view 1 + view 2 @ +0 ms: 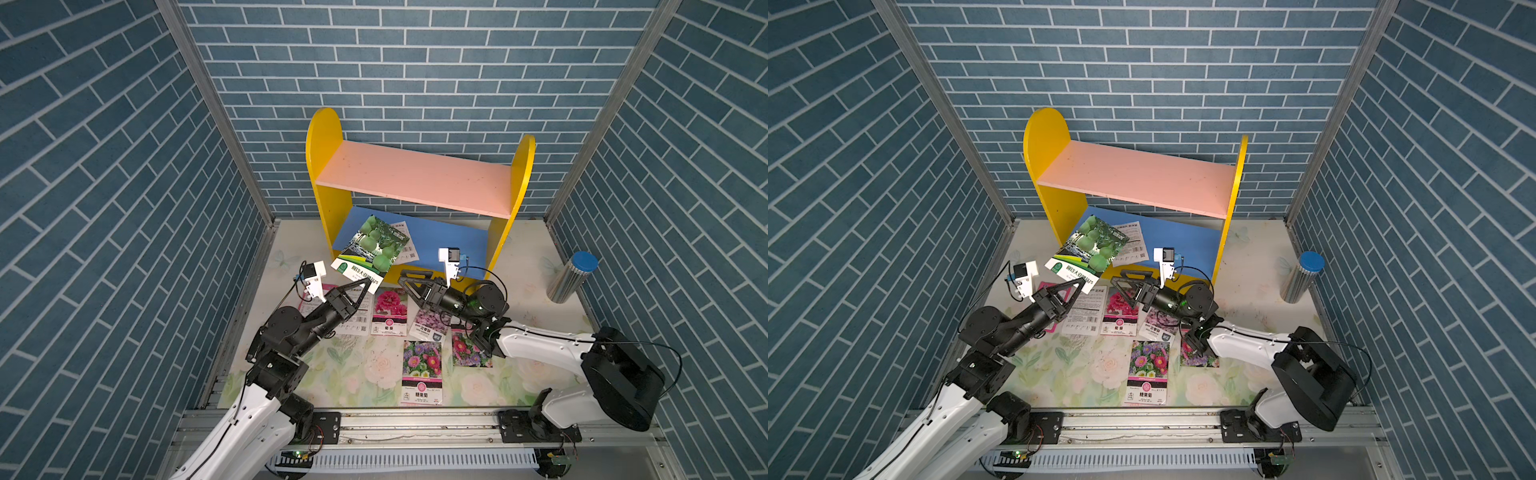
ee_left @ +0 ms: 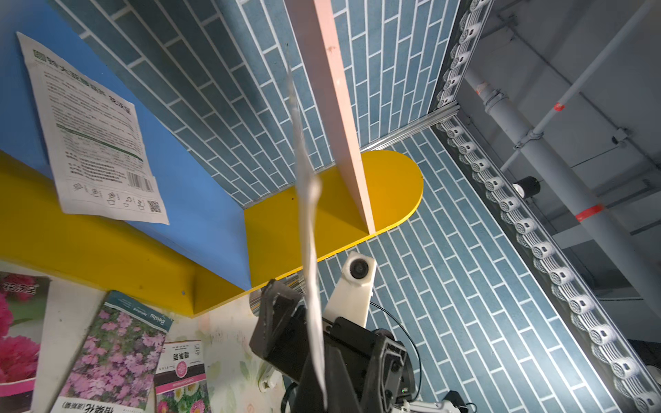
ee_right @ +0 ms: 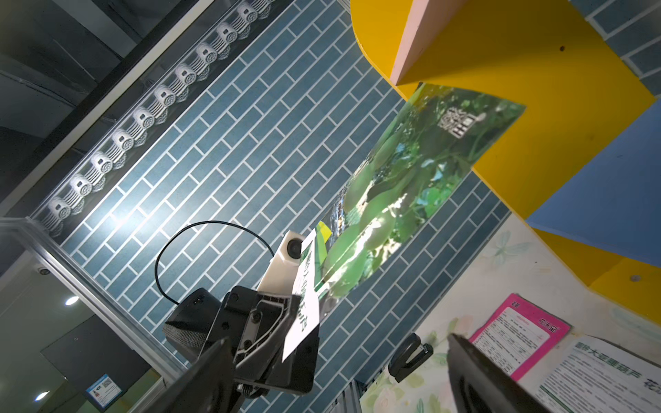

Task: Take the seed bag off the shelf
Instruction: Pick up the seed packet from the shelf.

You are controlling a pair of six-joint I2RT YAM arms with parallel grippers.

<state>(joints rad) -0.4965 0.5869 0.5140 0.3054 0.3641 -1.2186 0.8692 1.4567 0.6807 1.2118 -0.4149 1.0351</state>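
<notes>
The shelf [image 1: 415, 174] [image 1: 1133, 174] stands against the back wall, with yellow sides, a pink upper board and a blue lower board [image 1: 451, 243]. A green gourd-print seed bag [image 1: 372, 245] [image 1: 1090, 251] hangs tilted in the air over the blue board's left front. My left gripper [image 1: 365, 284] [image 1: 1079, 284] is shut on its white lower edge. The left wrist view shows this bag [image 2: 307, 214] edge-on, running into the jaws [image 2: 322, 397]. A second, white seed bag [image 1: 405, 245] [image 2: 96, 132] lies on the blue board. My right gripper [image 1: 407, 289] [image 3: 339, 393] stands open and empty just right of the held bag [image 3: 404, 200].
Several flower seed packets [image 1: 388, 311] [image 1: 422, 370] lie on the floral table in front of the shelf, under both grippers. A silver cylinder with a blue lid [image 1: 571, 276] stands at the right wall. Brick-pattern walls close in the left, back and right sides.
</notes>
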